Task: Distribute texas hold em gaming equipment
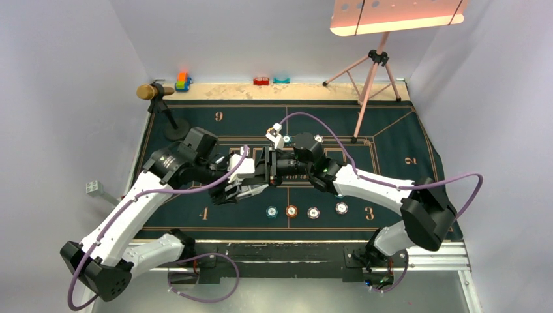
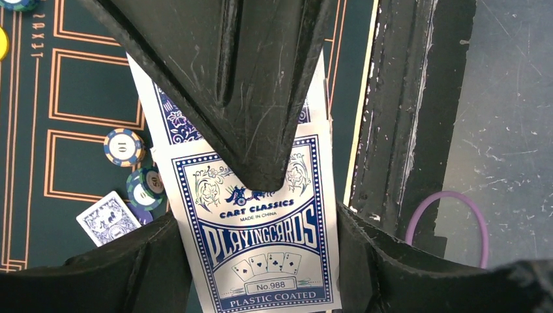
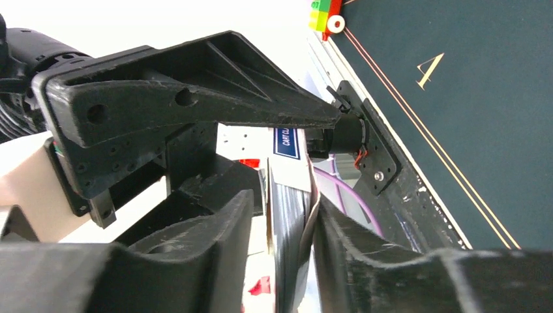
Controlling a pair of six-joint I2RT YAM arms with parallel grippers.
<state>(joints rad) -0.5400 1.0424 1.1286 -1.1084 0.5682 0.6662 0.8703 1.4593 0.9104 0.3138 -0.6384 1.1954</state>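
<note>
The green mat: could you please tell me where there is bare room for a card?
Bare: the far strip between the 9 and the tripod foot; the right wing around the 2; the patch by the 4. Crowded: the centre, where left end effector and right end effector meet at the card deck, and the chip row.

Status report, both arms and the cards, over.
Left gripper shut on card pack. Right gripper straddles its edge, grip unclear. Chips lie apart on mat.
</note>
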